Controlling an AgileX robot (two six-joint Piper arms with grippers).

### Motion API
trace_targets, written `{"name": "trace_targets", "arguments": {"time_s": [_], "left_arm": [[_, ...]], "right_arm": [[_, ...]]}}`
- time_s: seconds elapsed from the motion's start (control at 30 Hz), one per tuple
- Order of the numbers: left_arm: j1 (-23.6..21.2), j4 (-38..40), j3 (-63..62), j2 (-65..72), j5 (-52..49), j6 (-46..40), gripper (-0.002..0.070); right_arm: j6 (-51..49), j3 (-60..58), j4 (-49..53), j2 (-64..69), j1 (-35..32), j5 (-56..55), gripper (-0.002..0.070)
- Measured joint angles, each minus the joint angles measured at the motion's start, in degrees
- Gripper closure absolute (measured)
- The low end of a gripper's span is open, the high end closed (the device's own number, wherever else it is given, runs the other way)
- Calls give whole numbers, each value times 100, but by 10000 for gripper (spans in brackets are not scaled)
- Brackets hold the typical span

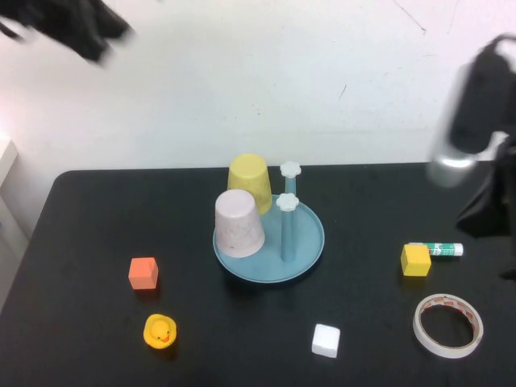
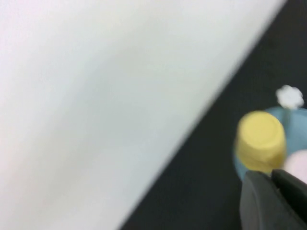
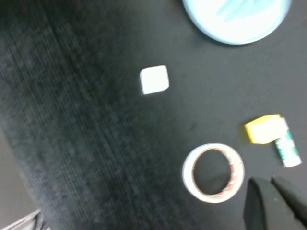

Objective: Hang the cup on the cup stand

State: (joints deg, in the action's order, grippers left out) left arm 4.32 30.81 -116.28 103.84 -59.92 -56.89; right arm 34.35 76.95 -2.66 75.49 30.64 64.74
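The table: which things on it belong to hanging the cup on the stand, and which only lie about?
Job:
- pink cup, upside down on the cup stand
- left gripper, shut, raised at far left
- right gripper, shut, raised at right

Lying about:
- yellow cup
- orange cube
- rubber duck
- white cube
- yellow cube
- glue stick
- tape roll

My high camera looks down over the whole bench (image 1: 97, 210); both wrist cameras ride raised, sharing the cup stand (image 1: 310, 242) at the right edge of the left one's view and the top right of the right one's.
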Motion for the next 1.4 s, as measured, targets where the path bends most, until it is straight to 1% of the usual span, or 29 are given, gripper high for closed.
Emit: {"name": "trace_targets", "arguments": {"time_s": [0.1, 0.2, 0.3, 0.37, 0.57, 0.6, 0.7, 0.8, 0.9, 1.0, 1.1, 1.23, 1.4], "left_arm": [[-188, -112, 0, -840, 10, 246, 671], [-379, -122, 164, -1694, 144, 404, 674], [-504, -172, 818, -2712, 513, 448, 675], [-527, -230, 1505, -3535, 918, 448, 675], [-527, -248, 4296, -5884, 2478, -51, 675], [-527, -227, 5182, -6637, 2775, -62, 675], [-527, -164, 6335, -7644, 3123, 61, 675], [-527, 87, 7458, -8793, 3657, 165, 676], [-527, 323, 8256, -9865, 4087, 173, 676], [-478, 449, 8746, -10443, 4061, 251, 675], [-299, 537, 9026, -10482, 3951, 441, 675], [-52, 568, 9266, -10482, 4059, 477, 675], [-6, 532, 9588, -10482, 4153, 477, 675]], "right_arm": [[-36, -350, 266, -446, 0, -226, 675], [-74, -974, 580, -926, 0, -548, 675], [-177, -1710, 676, -1450, 0, -1050, 675], [-333, -2194, 676, -1752, 0, -1451, 675], [-809, -3543, 685, -2629, 0, -2511, 676], [-884, -3921, 685, -2908, 0, -2769, 676], [-1047, -4349, 685, -3313, 0, -2976, 676], [-1211, -4677, 685, -3716, 0, -3016, 676], [-1256, -4908, 685, -4072, 0, -3035, 676], [-1292, -5057, 685, -4266, 0, -3044, 676], [-1301, -5163, 685, -4317, 0, -2982, 676], [-1334, -5184, 685, -4316, 0, -2595, 676], [-1368, -5195, 685, -4316, 0, -2184, 676]]}}
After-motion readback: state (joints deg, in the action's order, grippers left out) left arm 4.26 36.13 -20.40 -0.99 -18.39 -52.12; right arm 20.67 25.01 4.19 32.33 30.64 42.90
